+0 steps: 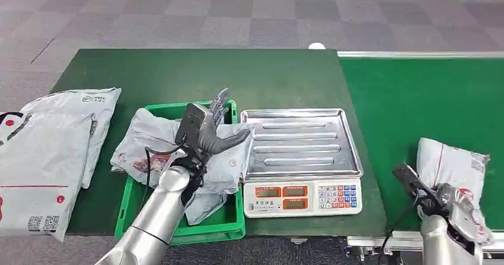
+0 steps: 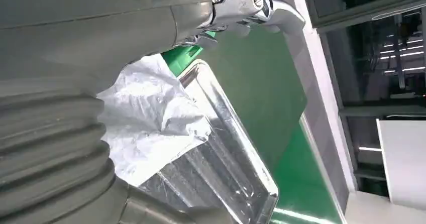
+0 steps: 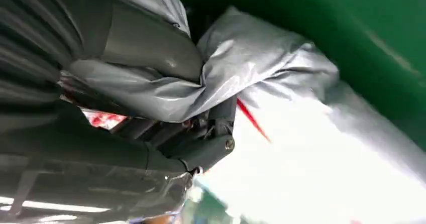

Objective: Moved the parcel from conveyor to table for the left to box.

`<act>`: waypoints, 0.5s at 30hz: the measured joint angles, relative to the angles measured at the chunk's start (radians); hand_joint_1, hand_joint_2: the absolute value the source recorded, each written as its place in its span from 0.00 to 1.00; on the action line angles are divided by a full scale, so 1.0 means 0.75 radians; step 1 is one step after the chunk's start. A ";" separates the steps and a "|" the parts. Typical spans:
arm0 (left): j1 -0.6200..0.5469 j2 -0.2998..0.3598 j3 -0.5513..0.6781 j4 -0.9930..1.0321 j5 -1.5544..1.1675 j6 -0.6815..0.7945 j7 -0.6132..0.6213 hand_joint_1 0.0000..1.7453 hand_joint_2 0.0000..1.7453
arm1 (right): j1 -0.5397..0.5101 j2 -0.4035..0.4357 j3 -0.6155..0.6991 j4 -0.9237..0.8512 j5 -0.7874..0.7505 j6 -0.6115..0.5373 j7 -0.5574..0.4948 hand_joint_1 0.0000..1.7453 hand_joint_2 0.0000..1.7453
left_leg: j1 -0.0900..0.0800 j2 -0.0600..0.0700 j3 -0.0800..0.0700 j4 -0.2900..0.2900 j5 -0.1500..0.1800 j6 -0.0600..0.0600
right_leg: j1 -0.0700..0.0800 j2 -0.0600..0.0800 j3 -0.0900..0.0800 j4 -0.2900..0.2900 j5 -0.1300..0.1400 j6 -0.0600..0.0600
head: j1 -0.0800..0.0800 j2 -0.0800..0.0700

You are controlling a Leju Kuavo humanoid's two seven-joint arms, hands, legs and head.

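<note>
While the left hand [image 1: 209, 128] is hovering fingers-apart, the right hand [image 3: 150, 78] is clamping the crumpled grey plastic parcel [image 1: 451, 164] on the green conveyor belt [image 1: 416, 98] (lift comes next, I judge).

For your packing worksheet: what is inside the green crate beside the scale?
The green crate holds crumpled grey parcels that spill over its rim toward the scale. The left hand hovers above them. Most of the crate's floor, and anything beneath the parcels, is covered.
</note>
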 measured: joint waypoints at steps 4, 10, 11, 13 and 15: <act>0.012 0.000 0.012 -0.017 -0.016 0.000 -0.010 0.00 1.00 | -0.006 0.060 0.048 -0.171 -0.057 -0.048 -0.040 1.00 1.00 | 0.000 -0.001 0.000 0.000 0.000 0.000 | 0.000 -0.002 -0.001 0.000 0.000 0.000 | 0.000 0.000; 0.020 0.007 0.033 -0.036 -0.019 0.000 -0.020 0.00 1.00 | -0.008 0.077 0.150 -0.345 -0.181 -0.145 -0.129 1.00 1.00 | 0.000 -0.001 -0.001 0.000 0.001 -0.001 | 0.000 -0.001 -0.002 0.000 0.000 0.000 | 0.000 0.000; 0.022 0.010 0.033 -0.040 -0.019 0.000 -0.021 0.00 1.00 | -0.011 0.077 0.170 -0.367 -0.191 -0.149 -0.129 1.00 1.00 | 0.000 -0.001 -0.001 0.000 0.001 -0.001 | 0.000 0.000 -0.002 0.000 0.000 0.000 | 0.000 0.000; 0.025 0.014 0.033 -0.045 -0.019 0.000 -0.023 0.00 1.00 | -0.013 0.077 0.195 -0.398 -0.201 -0.150 -0.130 1.00 1.00 | 0.000 -0.002 -0.002 0.000 0.001 0.000 | 0.000 -0.002 -0.002 0.000 0.000 0.000 | 0.000 0.000; 0.029 0.015 0.033 -0.050 -0.018 0.000 -0.024 0.00 1.00 | -0.013 0.077 0.212 -0.419 -0.205 -0.150 -0.129 1.00 1.00 | 0.000 -0.002 -0.002 0.000 0.001 0.000 | 0.000 -0.003 -0.002 0.000 0.000 0.000 | 0.000 0.000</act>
